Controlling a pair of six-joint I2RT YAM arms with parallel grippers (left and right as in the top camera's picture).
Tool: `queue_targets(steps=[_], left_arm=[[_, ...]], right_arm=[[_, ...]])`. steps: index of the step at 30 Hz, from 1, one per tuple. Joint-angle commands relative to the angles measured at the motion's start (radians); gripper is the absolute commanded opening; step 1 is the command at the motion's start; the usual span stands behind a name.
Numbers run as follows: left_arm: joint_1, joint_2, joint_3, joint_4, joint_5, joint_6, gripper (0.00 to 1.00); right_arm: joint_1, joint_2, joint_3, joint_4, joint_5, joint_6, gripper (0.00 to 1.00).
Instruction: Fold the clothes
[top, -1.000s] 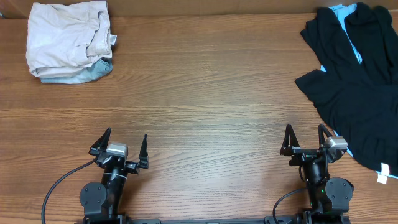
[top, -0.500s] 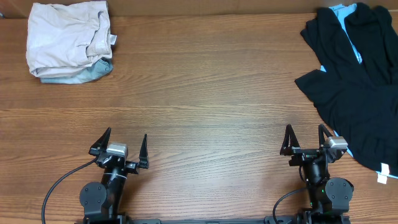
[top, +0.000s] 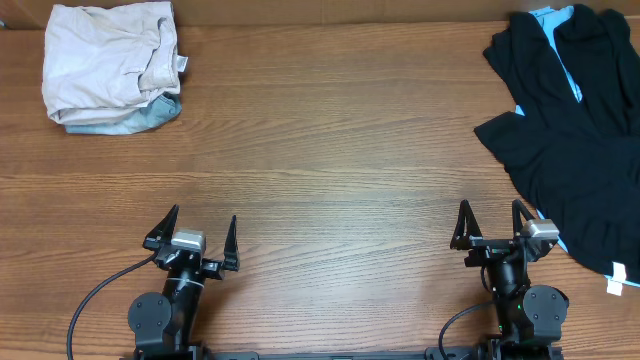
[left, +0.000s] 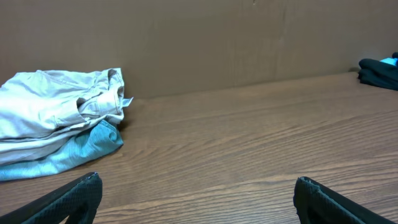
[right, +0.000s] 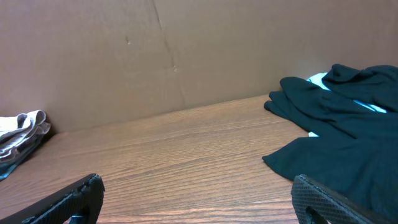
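Start position: my left gripper and right gripper gape empty. Folding not begun, I judge; next, reach for the black garment.

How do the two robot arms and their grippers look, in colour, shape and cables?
Both arms are black, with round joint housings. The left gripper and the right gripper each have two black fingers tapering to points, with a small silver-grey block behind them. A thin black cable curves from the left arm's base; another loops by the right one.
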Motion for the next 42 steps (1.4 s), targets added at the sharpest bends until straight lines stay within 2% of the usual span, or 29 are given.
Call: queue_targets(steps=[1,11,15,19,23,28,34,36,42], left_arm=[[0.006,-0.01,-0.004,0.001,-0.013,0.013,1.0],[0.006,-0.01,-0.004,0.005,-0.023,0.019,1.0],[0.006,-0.01,-0.004,0.094,0.031,0.019,1.0],[0.006,-0.01,-0.002,0.203,0.119,0.054,1.0],[0.006,-0.009,0.039,0.205,0.122,0.055,1.0],[0.006,0.006,0.147,0.132,0.121,0.102,1.0],[0.006,0.157,0.352,-0.037,0.122,0.145,1.0],[0.006,0.316,0.491,-0.126,0.123,0.145,1.0],[0.006,0.621,0.761,-0.307,0.15,0.156,1.0]], right_arm=[[0.007,-0.008,-0.01,0.005,-0.005,0.003,1.0],[0.007,-0.008,-0.01,0.056,-0.009,0.003,1.0],[0.007,-0.008,-0.008,0.228,-0.06,0.003,1.0],[0.007,-0.008,0.049,0.233,-0.069,0.003,1.0],[0.006,-0.008,0.108,0.208,-0.064,-0.002,1.0],[0.006,-0.006,0.181,0.152,-0.056,-0.008,1.0],[0.006,0.078,0.277,0.124,-0.058,-0.009,1.0],[0.006,0.197,0.372,0.082,-0.058,-0.009,1.0],[0.006,0.495,0.637,-0.112,-0.058,-0.009,1.0]])
